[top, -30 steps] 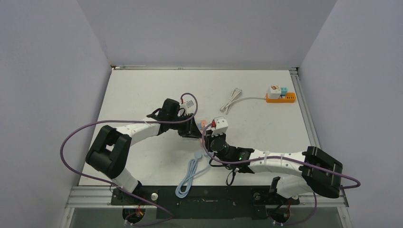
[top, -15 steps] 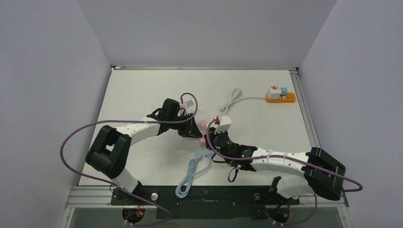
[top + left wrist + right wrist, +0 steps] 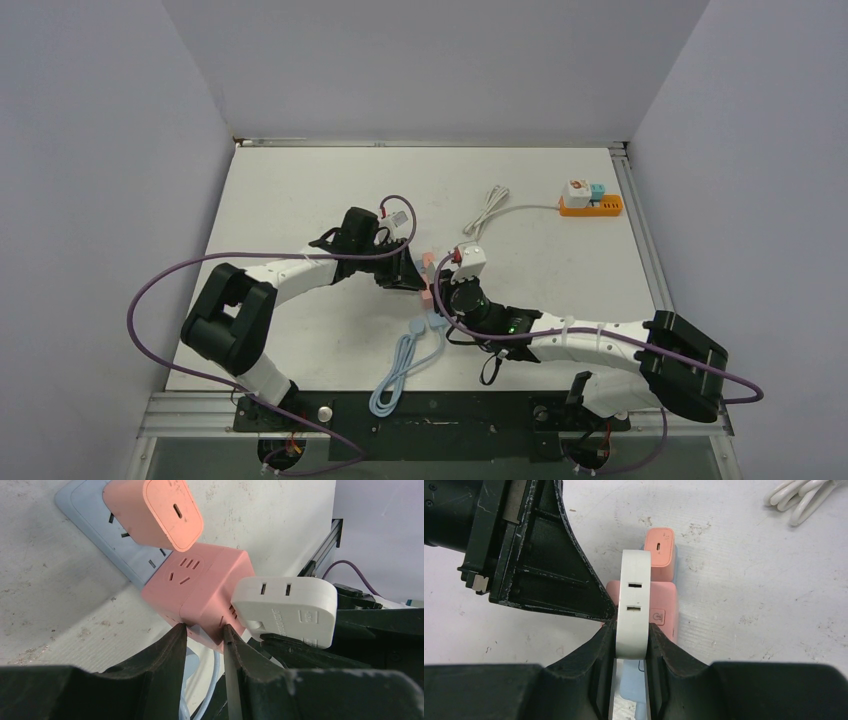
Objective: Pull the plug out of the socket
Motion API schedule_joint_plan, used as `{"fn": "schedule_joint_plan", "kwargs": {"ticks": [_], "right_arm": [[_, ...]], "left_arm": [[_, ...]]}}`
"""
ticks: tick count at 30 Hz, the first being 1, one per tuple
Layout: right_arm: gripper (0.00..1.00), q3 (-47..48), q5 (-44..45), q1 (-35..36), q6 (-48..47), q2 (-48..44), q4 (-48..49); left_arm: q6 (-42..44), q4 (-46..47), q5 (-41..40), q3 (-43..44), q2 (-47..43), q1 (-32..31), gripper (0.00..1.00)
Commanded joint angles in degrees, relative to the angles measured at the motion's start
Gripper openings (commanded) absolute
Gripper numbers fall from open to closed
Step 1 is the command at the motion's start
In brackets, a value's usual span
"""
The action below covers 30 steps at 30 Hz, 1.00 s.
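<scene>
Far right on the table (image 3: pixel 300 190), orange power strip (image 3: pixel 592 207) bearing a white adapter (image 3: pixel 577 190) and a blue one. Left of it, coiled white cable (image 3: pixel 487 213)

Two strips (image 3: pixel 592 207) (image 3: pixel 85 515), one cube (image 3: pixel 200 587), one plug (image 3: pixel 287 605), one charger (image 3: pixel 160 510).

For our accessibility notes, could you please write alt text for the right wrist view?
The right arm's jaws clamp a white plug pulled free of a pink socket cube. The left arm's black jaws hold the cube from the left; a pink charger sits beyond.
</scene>
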Motion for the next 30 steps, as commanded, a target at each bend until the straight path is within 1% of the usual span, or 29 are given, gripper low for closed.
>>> {"fn": "schedule_joint_plan", "kwargs": {"ticks": [1,2,3,4,18,22,24,26,30], "right_arm": [[0.05,-0.2,3.7,1.1,-3.5,-2.8,5.3],[0.05,-0.2,3.8,1.3,-3.8,-2.8,5.5],[0.05,-0.3,3.7,1.5,-4.1,-2.8,5.8],[0.05,-0.4,3.8,1.7,-4.3,-3.0,6.0],[0.05,-1.0,4.9,2.7,-5.3,-4.1,6.9],[0.05,-1.1,6.4,2.5,-4.6,-5.1,5.9],[0.05,-1.2,7.4,1.4,-4.5,-6.0,4.9],[0.05,-1.9,6.4,-1.4,-3.9,-7.5,4.0],[0.05,-4.3,1.0,-12.1,-1.4,-12.6,2.2]], "left_arm": [[4.7,-8.2,-9.5,-2.1,3.6,-0.2,0.28],[4.6,-8.2,-9.5,-2.1,-5.4,-0.2,0.28],[4.6,-8.2,-9.6,-2.2,2.5,-0.2,0.28],[4.7,-8.2,-9.5,-2.2,3.5,-0.2,0.28],[4.8,-8.4,-9.7,-2.0,3.9,-0.3,0.28],[5.4,-8.4,-10.7,-1.9,2.3,-0.2,0.29],[6.0,-8.2,-11.7,-1.8,0.3,-0.2,0.34],[7.0,-8.0,-12.5,-1.7,-2.0,-0.2,0.42],[8.7,-6.4,-12.0,-1.6,-7.0,-0.2,0.7]]}}
